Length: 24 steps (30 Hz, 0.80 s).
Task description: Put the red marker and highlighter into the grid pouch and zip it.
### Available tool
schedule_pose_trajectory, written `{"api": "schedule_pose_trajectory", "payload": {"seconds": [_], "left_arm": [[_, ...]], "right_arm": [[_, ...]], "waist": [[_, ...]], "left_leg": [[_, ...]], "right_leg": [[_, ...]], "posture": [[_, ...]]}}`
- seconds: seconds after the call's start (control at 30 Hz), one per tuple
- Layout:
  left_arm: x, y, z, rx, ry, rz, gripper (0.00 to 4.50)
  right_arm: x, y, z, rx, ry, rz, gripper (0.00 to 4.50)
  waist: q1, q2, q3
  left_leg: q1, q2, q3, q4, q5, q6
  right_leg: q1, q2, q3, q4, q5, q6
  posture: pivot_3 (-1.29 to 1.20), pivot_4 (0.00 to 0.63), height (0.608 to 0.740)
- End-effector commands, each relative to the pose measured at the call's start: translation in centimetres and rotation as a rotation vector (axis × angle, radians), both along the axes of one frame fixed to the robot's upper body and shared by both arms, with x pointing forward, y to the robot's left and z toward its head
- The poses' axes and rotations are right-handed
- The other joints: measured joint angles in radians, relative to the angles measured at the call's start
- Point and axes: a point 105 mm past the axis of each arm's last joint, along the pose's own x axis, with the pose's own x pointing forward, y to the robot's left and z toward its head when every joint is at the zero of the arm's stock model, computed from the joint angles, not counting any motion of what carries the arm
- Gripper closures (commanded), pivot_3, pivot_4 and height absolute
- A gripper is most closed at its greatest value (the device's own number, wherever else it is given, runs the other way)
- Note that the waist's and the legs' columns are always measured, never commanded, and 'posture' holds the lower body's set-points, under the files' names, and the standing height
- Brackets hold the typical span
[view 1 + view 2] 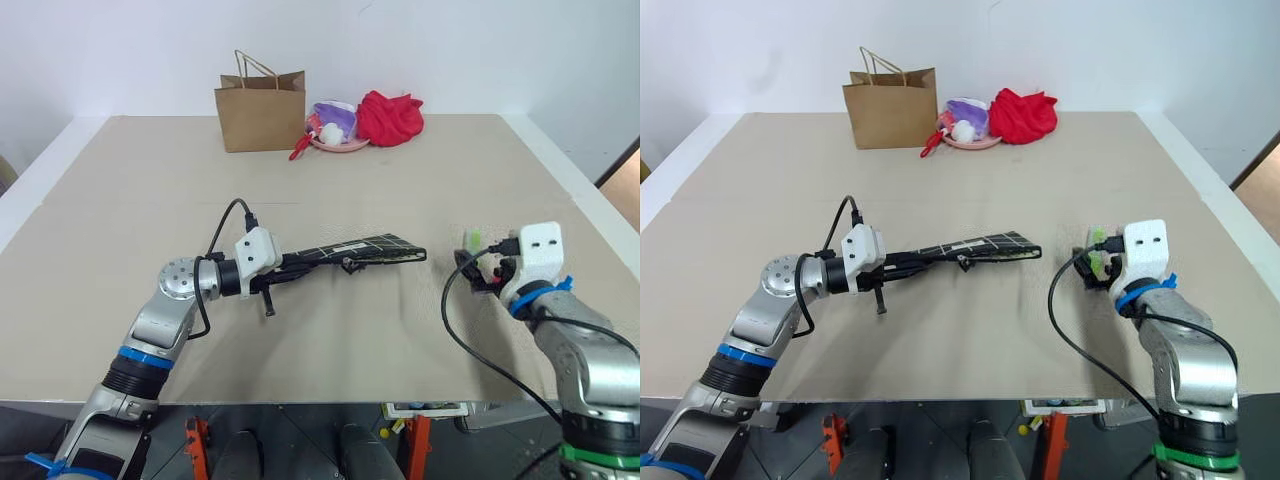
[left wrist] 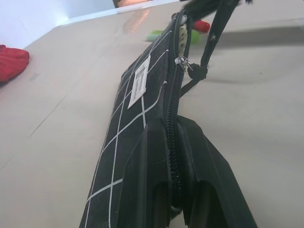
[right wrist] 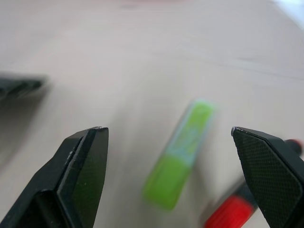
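Grid pouch (image 1: 360, 248) clamped by your left gripper (image 2: 176, 142), mouth presented; right gripper (image 3: 171, 142) spread over highlighter (image 3: 183, 154), red marker (image 3: 232, 213) beside, near tabletop's right edge.

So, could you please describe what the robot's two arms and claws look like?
Both arms are silver-grey metal with blue bands and black cables looping to white wrist boxes. The left claw and the right claw each have two black fingers; the right arm also has a green band.

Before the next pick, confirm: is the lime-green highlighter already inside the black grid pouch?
No. The lime-green highlighter lies on the beige table between the open right gripper fingers.
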Motion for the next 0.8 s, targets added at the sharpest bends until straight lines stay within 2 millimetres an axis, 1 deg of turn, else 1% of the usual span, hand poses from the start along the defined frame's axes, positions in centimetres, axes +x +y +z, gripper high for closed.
{"api": "schedule_pose_trajectory", "payload": {"seconds": [0.03,0.1,0.2,0.37,0.47,0.53,0.7,0.8], "left_arm": [[-0.7,0.3,1.6,-0.009,-0.069,-0.031,4.50],[-0.8,0.4,1.7,-0.007,-0.070,-0.030,4.50],[-0.9,0.5,1.7,-0.007,-0.070,-0.031,4.50],[-1.0,0.4,1.7,-0.017,-0.065,-0.029,4.50],[-1.0,0.3,1.7,-0.022,-0.063,-0.029,4.50],[-1.0,0.3,1.8,-0.023,-0.063,-0.029,4.50],[-0.9,0.3,1.9,-0.024,-0.062,-0.023,4.50],[-0.9,0.4,1.9,-0.026,-0.060,-0.019,4.50]], "right_arm": [[0.6,-0.4,0.2,-0.039,-0.032,-0.080,0.04],[0.8,-0.4,0.0,-0.032,-0.037,-0.103,0.04],[1.0,0.0,-0.2,0.002,-0.045,-0.104,0.04],[1.2,0.4,-1.6,0.026,-0.005,-0.115,0.04],[1.7,1.0,-2.4,0.115,-0.004,-0.138,0.04],[1.8,1.3,-2.8,0.123,0.007,-0.143,0.04],[1.9,1.5,-4.0,0.154,0.034,-0.185,0.04],[1.8,1.2,-4.7,0.157,0.053,-0.219,0.04]], "waist": [[0.000,0.000,0.000],[0.000,0.000,0.000],[0.001,0.000,0.000],[0.001,0.000,0.000],[-0.001,0.000,0.000],[-0.001,0.000,0.000],[-0.001,0.000,0.000],[-0.001,0.000,0.000]], "left_leg": [[0.000,0.000,0.000,0.000,0.000,0.000],[-0.001,0.000,0.000,-0.001,0.000,0.000],[-0.001,0.000,0.000,-0.002,0.000,0.000],[-0.001,0.000,0.000,-0.002,0.000,0.001],[0.000,0.000,0.000,-0.002,0.000,0.001],[0.000,0.000,0.000,-0.002,0.000,0.001],[0.000,0.000,0.000,-0.001,0.000,0.000],[0.000,0.000,0.000,-0.001,0.000,0.000]], "right_leg": [[0.000,0.000,0.000,0.000,0.000,0.000],[0.000,0.000,0.000,0.000,0.000,0.004],[-0.001,0.000,0.000,0.000,0.000,0.005],[0.000,0.000,0.000,0.000,0.000,0.005],[0.000,0.000,0.000,0.000,0.000,0.002],[0.000,0.000,0.000,0.000,0.000,0.002],[0.000,0.000,0.000,0.000,0.001,0.003],[0.000,0.000,0.000,0.000,0.001,0.003]], "posture": [[0.00,0.150,0.740],[0.00,0.150,0.740],[0.00,0.150,0.740],[0.00,0.150,0.740],[0.00,0.150,0.740],[0.00,0.150,0.740],[0.00,0.150,0.740],[0.00,0.150,0.740]]}}
